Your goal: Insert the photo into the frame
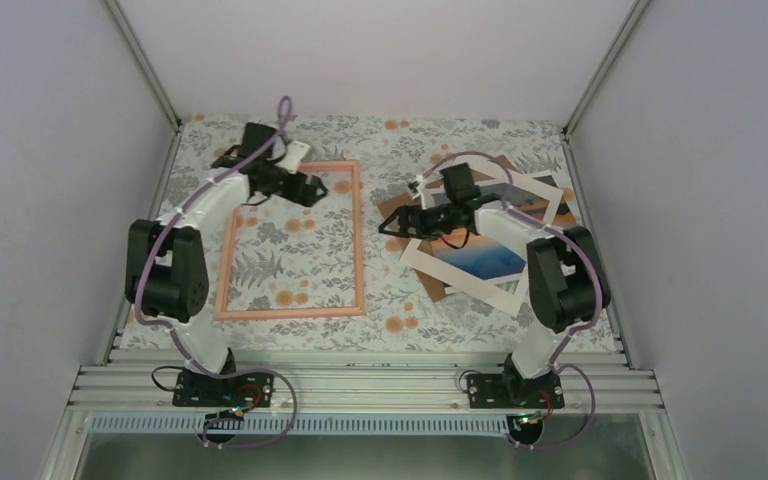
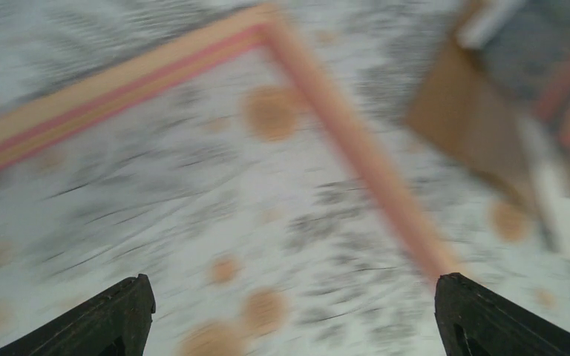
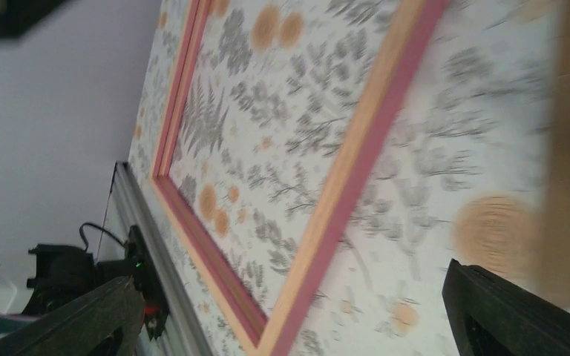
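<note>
While both grippers hang spread and empty, the photo (image 1: 485,262) lies at the right and the frame (image 1: 358,250) lies flat at the left.
The step in hand looks like fetching the photo, and the right gripper (image 1: 392,226) is best placed for it. It should draw back toward its own base and settle on an exposed edge. A shallow pinch would keep the mat (image 1: 460,288) from coming along, and a slow lift would keep the thin print from buckling. The photo shows in the mat's opening, on the board (image 1: 397,205), under the right forearm and behind the fingertips. Those tips hover over the board's left corner, between the photo and the frame's right rail. The left gripper (image 1: 312,188) hangs over the frame's far rail, well apart from the photo.
</note>
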